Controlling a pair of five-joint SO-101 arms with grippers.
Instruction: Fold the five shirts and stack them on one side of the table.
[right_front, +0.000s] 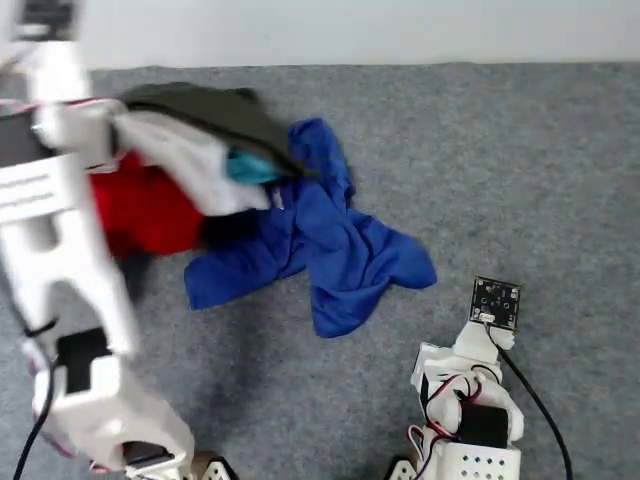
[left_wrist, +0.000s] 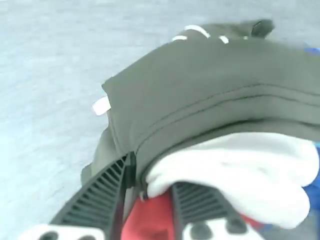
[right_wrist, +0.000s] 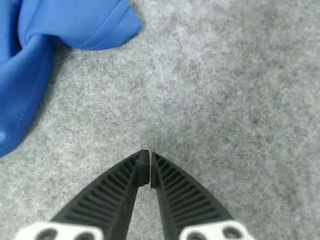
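My left gripper holds four of the shirts up in a bunch at the table's far left. A dark olive shirt (right_front: 215, 110) (left_wrist: 210, 85) is on top, over a white shirt (right_front: 190, 165) (left_wrist: 240, 175), a teal one (right_front: 250, 167) and a red one (right_front: 145, 210) (left_wrist: 145, 225). A blue shirt (right_front: 320, 250) (right_wrist: 60, 30) sprawls unfolded toward the middle. My left gripper (right_front: 112, 140) (left_wrist: 150, 175) is at the bunch's left edge, shut on the white shirt, with red cloth also between its fingers. My right gripper (right_wrist: 150, 167) is shut on nothing above bare carpet, near a blue sleeve.
Grey carpet (right_front: 520, 160) covers the table, with free room across the right half and along the front. The right arm (right_front: 465, 395) sits folded back at the front right edge. A pale wall runs along the far edge.
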